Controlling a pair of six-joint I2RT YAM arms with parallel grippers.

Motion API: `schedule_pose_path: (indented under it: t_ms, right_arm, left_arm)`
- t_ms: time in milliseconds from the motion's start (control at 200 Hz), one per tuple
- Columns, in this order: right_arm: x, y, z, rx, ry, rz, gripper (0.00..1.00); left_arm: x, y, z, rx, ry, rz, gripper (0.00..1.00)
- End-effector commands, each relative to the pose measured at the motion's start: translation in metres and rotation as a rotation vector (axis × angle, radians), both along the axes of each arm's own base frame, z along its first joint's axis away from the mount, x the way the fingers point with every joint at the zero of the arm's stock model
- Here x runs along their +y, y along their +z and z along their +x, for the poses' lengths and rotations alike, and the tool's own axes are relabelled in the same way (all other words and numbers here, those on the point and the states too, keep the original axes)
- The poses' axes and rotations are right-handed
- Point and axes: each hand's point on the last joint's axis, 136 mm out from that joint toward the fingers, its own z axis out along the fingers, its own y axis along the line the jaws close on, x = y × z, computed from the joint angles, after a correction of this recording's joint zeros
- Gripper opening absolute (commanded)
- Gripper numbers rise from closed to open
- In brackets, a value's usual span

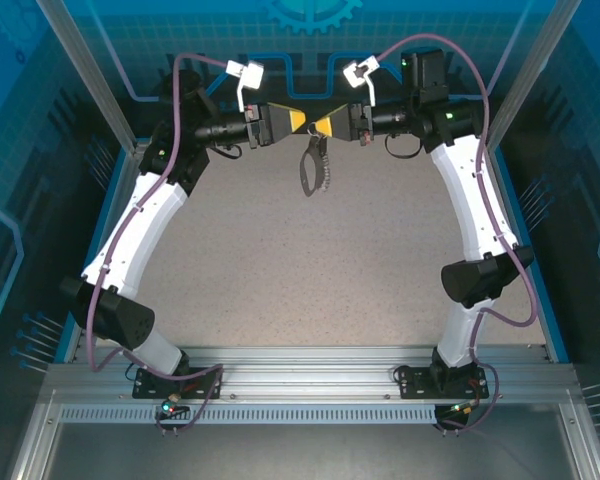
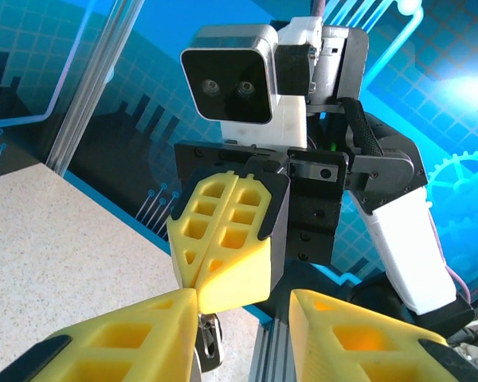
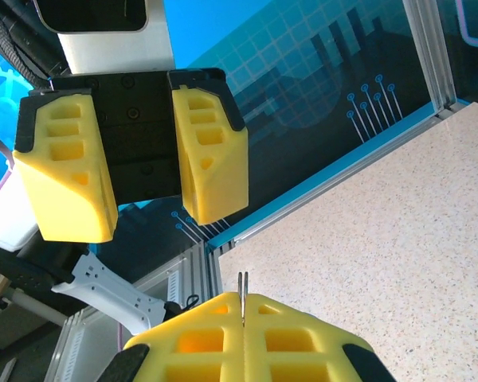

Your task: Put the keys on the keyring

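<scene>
Judging from the right gripper (image 1: pixel 325 125) clenched on the metal edge of the keyring (image 1: pixel 305 170), whose strap hangs above the table (image 1: pixel 280 260) at far centre, you should keep the left gripper (image 1: pixel 296 121), jaws parted and empty, square to it before any threading.

Top view overhead, down onto table (image 1: pixel 300 270); 2 wrist views close, facing each other
</scene>
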Motion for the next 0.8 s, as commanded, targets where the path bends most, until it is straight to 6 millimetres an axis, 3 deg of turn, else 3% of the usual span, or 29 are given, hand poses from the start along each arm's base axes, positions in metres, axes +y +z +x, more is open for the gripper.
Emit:
schedule_pose_path:
  t_ms: [0,790]
  right_arm:
    - [0.005,0.011,-0.013,-0.026,0.049,0.019,0.0]
    - [0.007,0.021,-0.009,-0.05,0.046,0.044,0.0]
  left_arm:
    - [-0.001,0.001,-0.005,-0.023,-0.031,0.012,0.36]
    - [-0.013,-0.027,0.004,0.043,-0.058,0.034,0.34]
